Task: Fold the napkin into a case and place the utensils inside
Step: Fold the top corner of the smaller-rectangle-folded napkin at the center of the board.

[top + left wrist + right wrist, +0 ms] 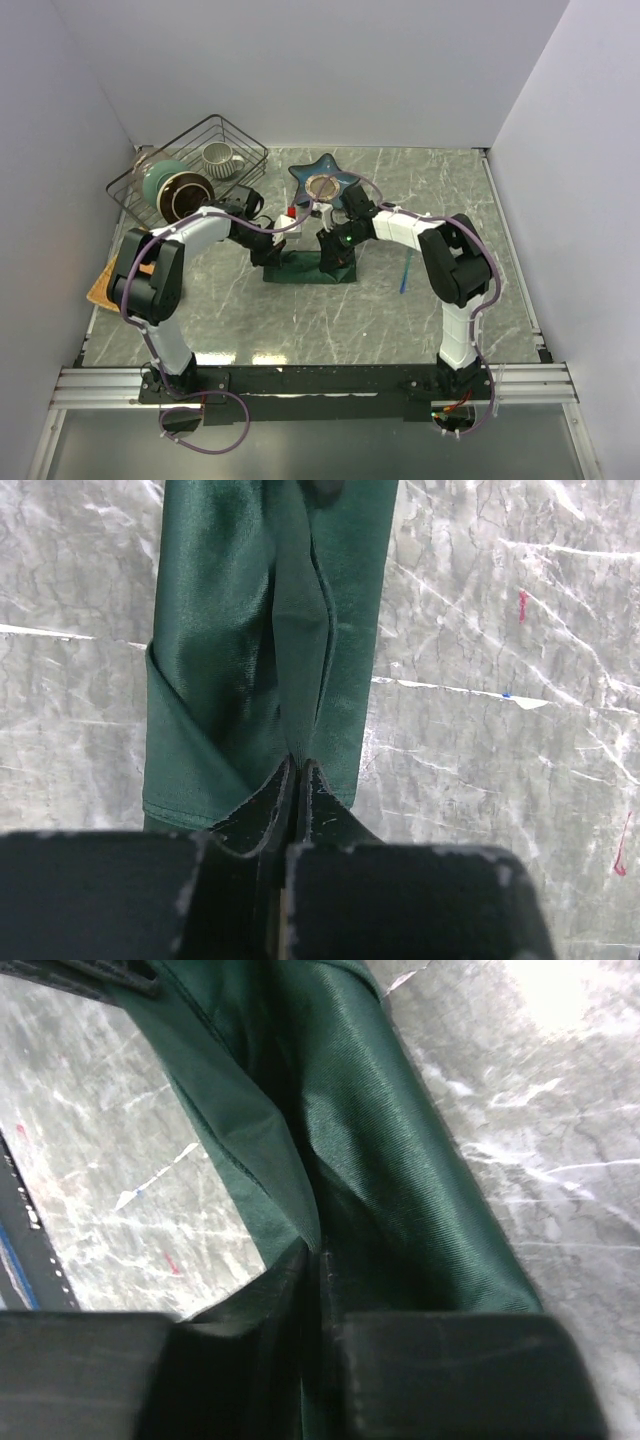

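The folding step is in hand, and the utensils are not yet packed. The napkin [305,268] lies on the tabletop [300,330] as a long narrow band stretched between the two hands. One layer is drawn up into a ridge along its middle, so the case looks formed but not flattened. The left hand [298,777] is pressed together on that raised pleat of the napkin [220,630], with cloth running straight ahead of it and no gap showing between its tips. The right hand [315,1260] is likewise clamped on a fold at the opposite end, the napkin [410,1170] bunching up just in front of it. Seen from above, the left hand [262,245] and right hand [335,245] sit at either end of the band, facing each other. The next move probably calls for carrying the pinched layer across together, laying it flat and letting go. The blue utensil [403,275] lies apart, on the outer side of the right hand.
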Available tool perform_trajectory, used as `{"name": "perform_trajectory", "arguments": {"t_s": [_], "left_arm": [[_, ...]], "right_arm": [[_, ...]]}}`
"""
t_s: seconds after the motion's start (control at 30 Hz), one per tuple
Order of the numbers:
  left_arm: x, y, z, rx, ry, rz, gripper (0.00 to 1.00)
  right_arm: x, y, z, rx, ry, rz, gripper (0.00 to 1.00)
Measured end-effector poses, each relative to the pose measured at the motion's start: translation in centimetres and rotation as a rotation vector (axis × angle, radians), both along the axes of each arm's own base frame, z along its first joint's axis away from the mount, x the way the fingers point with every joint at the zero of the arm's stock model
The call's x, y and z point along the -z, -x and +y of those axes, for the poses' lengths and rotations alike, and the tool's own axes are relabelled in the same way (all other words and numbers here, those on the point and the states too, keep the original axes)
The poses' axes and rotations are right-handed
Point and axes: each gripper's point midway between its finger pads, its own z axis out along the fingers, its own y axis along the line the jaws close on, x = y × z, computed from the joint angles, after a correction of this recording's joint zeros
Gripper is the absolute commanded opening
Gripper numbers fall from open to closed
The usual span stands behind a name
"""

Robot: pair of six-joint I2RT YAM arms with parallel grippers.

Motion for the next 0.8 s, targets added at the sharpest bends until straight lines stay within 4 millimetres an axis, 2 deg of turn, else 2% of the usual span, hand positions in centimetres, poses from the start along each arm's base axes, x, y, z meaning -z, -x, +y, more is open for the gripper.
{"name": "perform_trajectory", "arguments": {"t_s": [0.07, 0.1, 0.17, 0.2, 0.47, 0.67, 0.8], "left_arm": [[0.2, 0.0, 0.1, -0.003, -0.004, 0.004, 0.01], [0.2, 0.0, 0.1, -0.005, -0.005, 0.008, 0.01], [0.3, -0.1, 0.1, -0.009, -0.004, 0.017, 0.01], [0.3, -0.1, 0.0, -0.013, -0.001, 0.022, 0.01], [-0.5, -1.6, 0.1, -0.049, 0.048, 0.055, 0.01], [-0.7, -1.2, 0.4, -0.044, 0.065, 0.075, 0.01], [-0.8, -1.0, 0.3, -0.029, 0.077, 0.079, 0.01]], "right_arm": [[-0.1, 0.3, -0.1, -0.003, -0.007, -0.003, 0.53], [-0.1, 0.5, -0.1, -0.004, -0.012, -0.002, 0.64], [-0.4, 0.7, 0.0, -0.006, -0.026, -0.007, 0.72], [-0.6, 0.7, 0.0, -0.003, -0.036, -0.015, 0.79], [-4.3, -0.7, 1.8, 0.014, -0.154, -0.121, 0.80], [-5.2, -1.0, 3.3, 0.015, -0.205, -0.135, 0.79], [-5.1, -0.8, 4.7, 0.006, -0.237, -0.123, 0.77]]}}
